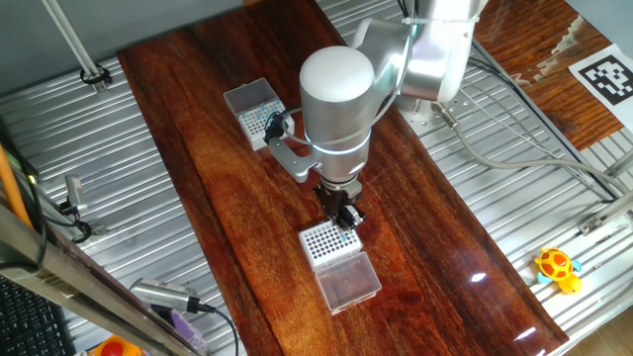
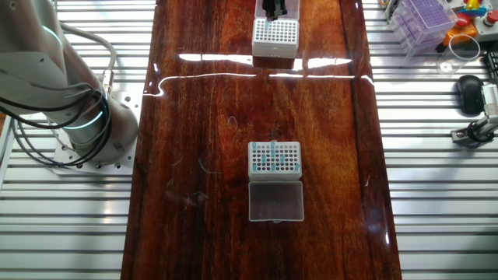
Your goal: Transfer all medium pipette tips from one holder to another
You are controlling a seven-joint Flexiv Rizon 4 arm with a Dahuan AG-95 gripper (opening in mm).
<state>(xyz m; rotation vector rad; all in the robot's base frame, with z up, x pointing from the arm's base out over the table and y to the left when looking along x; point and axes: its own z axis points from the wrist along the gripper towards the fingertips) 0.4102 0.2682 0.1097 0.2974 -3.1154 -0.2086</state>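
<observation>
Medium pipette tips (image 2: 268, 159) show as teal-blue dots filling part of the grid of a white rack (image 2: 274, 158) at mid-table; its clear lid (image 2: 275, 201) lies open beside it. In one fixed view the same rack (image 1: 259, 117) sits behind the arm. A second white rack (image 1: 326, 240) with mostly dark holes stands near the table's other end, also with its lid (image 1: 348, 280) open. My gripper (image 1: 346, 214) hangs straight down over that rack's edge, seen at the top of the other fixed view as the gripper (image 2: 272, 9) above the rack (image 2: 275, 33). Its dark fingertips are too small to read.
Ribbed metal surrounds the wooden table (image 1: 445, 247). The arm's base (image 2: 85, 132) with cables stands to one side. A purple tip box (image 2: 424, 19), a black mouse (image 2: 469, 92), a yellow toy (image 1: 557, 267) and a hand tool (image 1: 168, 297) lie off the wood.
</observation>
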